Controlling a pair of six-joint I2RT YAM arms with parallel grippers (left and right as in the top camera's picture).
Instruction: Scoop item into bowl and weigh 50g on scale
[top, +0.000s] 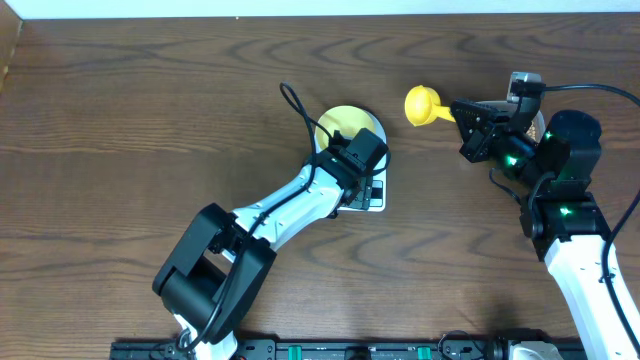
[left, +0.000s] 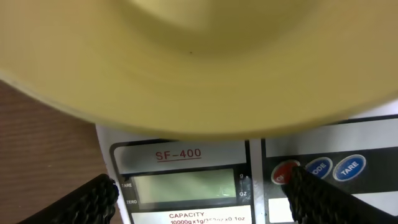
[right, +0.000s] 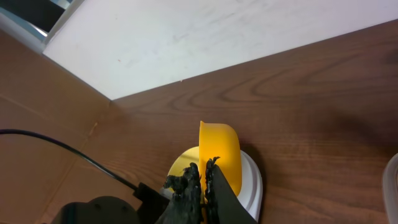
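Note:
The pale yellow-green bowl (top: 343, 122) stands on the white scale (top: 377, 203). In the left wrist view the bowl (left: 199, 62) fills the top, above the scale (left: 186, 146) and its blank-looking display. My left gripper (top: 358, 165) hovers low over the display end, open (left: 202, 185). One of its fingertips (left: 305, 186) is over the red button. My right gripper (top: 466, 116) is right of the scale, shut (right: 204, 167) on the handle of a bright yellow scoop (top: 424, 105). In the right wrist view the scoop (right: 221, 149) hangs with the bowl (right: 182, 165) behind it. The item is out of view.
Dark wood tabletop all around. A pale wall edge (right: 186, 37) runs along the far side of the table. A black cable (top: 296, 108) loops from the left arm beside the bowl. A pale rounded edge (right: 392, 186) shows at the far right of the right wrist view.

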